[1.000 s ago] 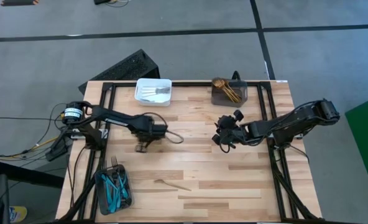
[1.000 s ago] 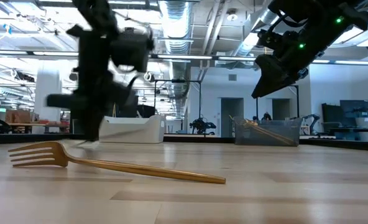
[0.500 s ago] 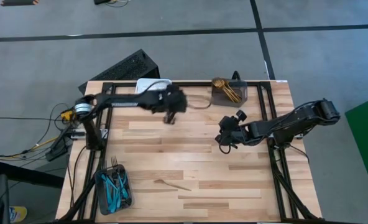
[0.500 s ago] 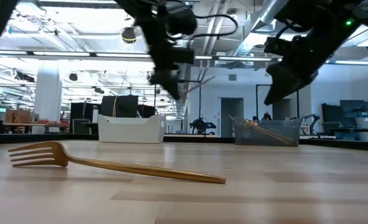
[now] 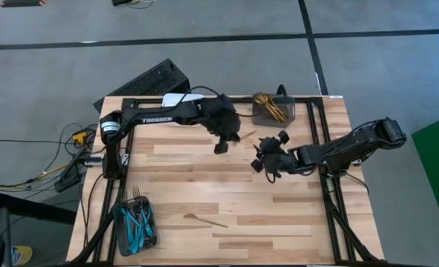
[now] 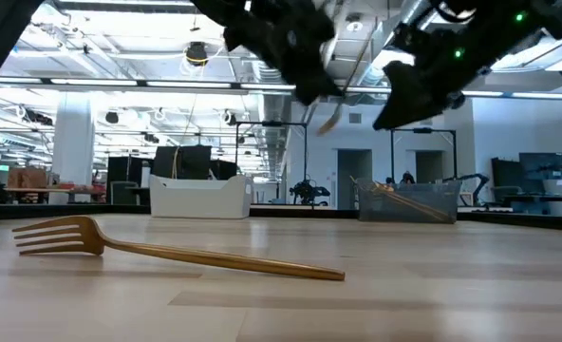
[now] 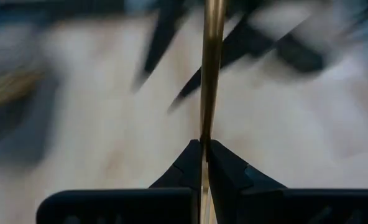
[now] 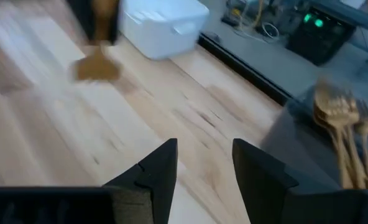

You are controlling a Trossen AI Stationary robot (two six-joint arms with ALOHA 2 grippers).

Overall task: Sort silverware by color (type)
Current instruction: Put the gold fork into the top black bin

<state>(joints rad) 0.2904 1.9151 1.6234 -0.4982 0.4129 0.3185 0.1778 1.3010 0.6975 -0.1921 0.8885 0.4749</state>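
Gold cutlery is what the left gripper (image 5: 227, 141) carries: its jaws are pinched tight on a slim gold utensil (image 5: 247, 136), lifted clear above the middle of the wooden worktop (image 5: 294, 222), between the white bin (image 5: 176, 99) and the dark bin (image 5: 273, 108) of gold pieces at the back edge. Just beside it, the right gripper (image 5: 262, 165) hangs in the air with its jaws spread and nothing between them. A gold fork (image 5: 205, 219) lies flat near the front edge, and blue-handled silverware (image 5: 136, 222) fills a dark tray (image 5: 122, 239) at the front left corner
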